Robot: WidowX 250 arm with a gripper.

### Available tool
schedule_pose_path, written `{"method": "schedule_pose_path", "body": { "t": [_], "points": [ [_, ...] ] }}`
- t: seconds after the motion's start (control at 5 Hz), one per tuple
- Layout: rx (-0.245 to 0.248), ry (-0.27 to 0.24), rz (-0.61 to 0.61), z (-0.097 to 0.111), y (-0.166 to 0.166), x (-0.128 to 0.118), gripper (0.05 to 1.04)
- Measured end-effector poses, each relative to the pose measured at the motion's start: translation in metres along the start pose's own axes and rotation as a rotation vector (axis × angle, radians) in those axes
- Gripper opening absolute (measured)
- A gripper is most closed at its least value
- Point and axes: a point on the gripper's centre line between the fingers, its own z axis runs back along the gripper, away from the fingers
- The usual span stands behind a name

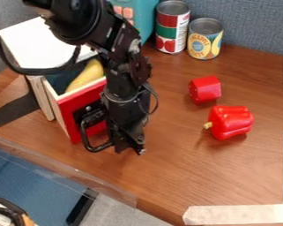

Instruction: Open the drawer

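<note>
Sporting red front (70, 112) w/ blk handle (95, 148), drawer (56, 108) sits partly open.

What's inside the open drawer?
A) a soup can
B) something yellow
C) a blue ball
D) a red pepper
B: something yellow pokes up inside the open drawer, behind its red front.
</note>
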Motion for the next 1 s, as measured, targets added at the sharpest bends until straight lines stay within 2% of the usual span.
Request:
{"method": "schedule_pose_path", "body": {
  "t": [0.4,1.0],
  "points": [
    [-0.060,0.006,0.047,0.002,-0.014,0.004,0.129],
    [-0.100,0.011,0.079,0.004,-0.024,0.007,0.129]
  ]
}}
